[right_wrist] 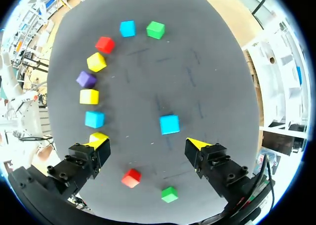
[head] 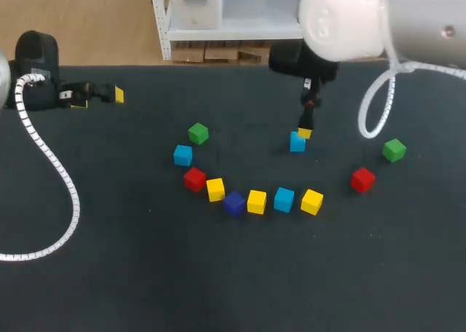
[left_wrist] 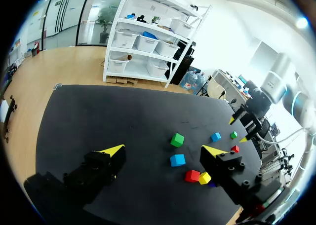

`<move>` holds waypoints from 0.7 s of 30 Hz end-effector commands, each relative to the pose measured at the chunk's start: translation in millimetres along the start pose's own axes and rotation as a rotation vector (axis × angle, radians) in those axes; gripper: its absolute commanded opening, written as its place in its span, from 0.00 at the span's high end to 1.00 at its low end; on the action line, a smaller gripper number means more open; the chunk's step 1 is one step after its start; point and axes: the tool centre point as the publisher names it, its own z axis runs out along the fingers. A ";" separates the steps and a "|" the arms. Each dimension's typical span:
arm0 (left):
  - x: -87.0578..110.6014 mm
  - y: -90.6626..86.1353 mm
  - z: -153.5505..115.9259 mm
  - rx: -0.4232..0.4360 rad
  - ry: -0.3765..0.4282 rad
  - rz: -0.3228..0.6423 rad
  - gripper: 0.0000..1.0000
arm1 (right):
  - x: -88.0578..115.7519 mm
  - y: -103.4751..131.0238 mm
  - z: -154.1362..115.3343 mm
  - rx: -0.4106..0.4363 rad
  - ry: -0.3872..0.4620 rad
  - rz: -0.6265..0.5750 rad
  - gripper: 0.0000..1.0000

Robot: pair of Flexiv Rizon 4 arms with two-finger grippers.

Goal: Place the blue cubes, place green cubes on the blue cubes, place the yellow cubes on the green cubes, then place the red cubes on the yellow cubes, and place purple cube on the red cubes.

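Looking down from overhead, the right gripper (head: 305, 132) hangs right over a blue cube (head: 297, 142) at the far middle of the table (head: 145, 274). Only one yellow tip shows from there, so the fingers can't be judged. Its own wrist camera settles it: the fingers (right_wrist: 212, 161) are spread wide with nothing in them, and the blue cube lies ahead in the gap, touched by neither. That camera also catches a red cube (right_wrist: 131, 177) and a green cube (right_wrist: 169, 194) down under the gripper; overhead these lie off to the right of the blue one. The left gripper (head: 99, 99) sits by the table's far left edge, well apart from every cube. Its wrist view shows its fingers parted and empty too, with the right arm (left_wrist: 256, 109) across the table above the cubes. The overhead view gives the curved row of cubes (head: 256, 202) most plainly: green, blue, red, yellow, a purple cube (head: 234, 203), yellow, blue, yellow. From the red one on, each touches or sits just beside the next.
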 end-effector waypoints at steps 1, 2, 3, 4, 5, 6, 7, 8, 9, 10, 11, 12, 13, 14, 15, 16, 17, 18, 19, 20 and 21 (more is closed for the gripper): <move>-0.1 -0.2 -0.3 -0.001 0.001 0.000 0.00 | 13.6 41.4 0.0 0.081 -0.062 -0.005 0.00; -0.1 -0.2 -0.3 -0.001 0.001 0.000 0.00 | 13.1 48.0 4.1 0.096 -0.050 -0.007 0.00; -0.1 -0.2 -0.3 -0.001 0.001 0.000 0.00 | 12.7 53.4 7.4 0.082 -0.048 -0.015 0.00; -0.1 -0.2 -0.3 -0.001 0.001 0.000 0.00 | 12.1 58.8 10.0 0.067 -0.054 -0.018 0.00; -0.1 -0.2 -0.3 -0.001 0.001 0.000 0.00 | 11.5 63.9 12.0 0.067 -0.053 -0.022 0.00; -0.1 -0.2 -0.3 -0.001 0.001 0.000 0.00 | 10.8 69.2 13.8 0.065 -0.053 -0.030 0.00; -0.1 -0.2 -0.3 -0.001 0.001 0.000 0.00 | 10.0 73.7 15.0 0.058 -0.057 -0.038 0.00; -0.1 -0.2 -0.3 -0.001 0.001 0.000 0.00 | 9.2 78.5 16.1 0.050 -0.070 -0.048 0.00; -0.1 -0.2 -0.3 -0.001 0.001 0.000 0.00 | 8.4 83.1 17.1 0.045 -0.074 -0.063 0.00; -0.1 -0.2 -0.3 -0.001 0.001 0.000 0.00 | 7.7 87.0 18.4 0.045 -0.073 -0.077 0.00; -0.1 -0.2 -0.3 -0.001 0.001 0.000 0.00 | 7.0 90.4 19.9 0.044 -0.070 -0.090 0.00; -0.1 -0.2 -0.3 -0.001 0.001 0.000 0.00 | 6.4 93.5 21.3 0.046 -0.067 -0.107 0.00; -0.1 -0.2 -0.3 -0.001 0.001 0.000 0.00 | 6.0 96.4 22.3 0.048 -0.062 -0.116 0.00; -0.1 -0.2 -0.3 -0.001 0.001 0.000 0.00 | 5.5 99.3 23.1 0.047 -0.058 -0.124 0.00; -0.1 -0.2 -0.3 -0.001 0.001 0.000 0.00 | 5.2 101.8 24.1 0.044 -0.054 -0.133 0.00; -0.1 -0.2 -0.3 -0.001 0.001 0.000 0.00 | 5.3 104.0 25.4 0.044 -0.049 -0.142 0.00; -0.1 -0.2 -0.3 -0.001 0.001 0.000 0.00 | 4.9 106.3 27.0 0.043 -0.045 -0.145 0.00; -0.1 -0.2 -0.3 -0.001 0.001 0.000 0.00 | 4.3 108.0 28.9 0.041 -0.042 -0.147 0.00; -0.1 -0.2 -0.3 -0.001 0.001 0.000 0.00 | 3.6 109.2 31.1 0.038 -0.037 -0.147 0.00; -0.1 -0.2 -0.3 -0.001 0.001 0.000 0.00 | 2.5 110.0 33.5 0.036 -0.032 -0.144 0.00; -0.1 -0.2 -0.3 -0.001 0.001 0.000 0.00 | 1.2 111.2 36.6 0.031 -0.028 -0.141 0.00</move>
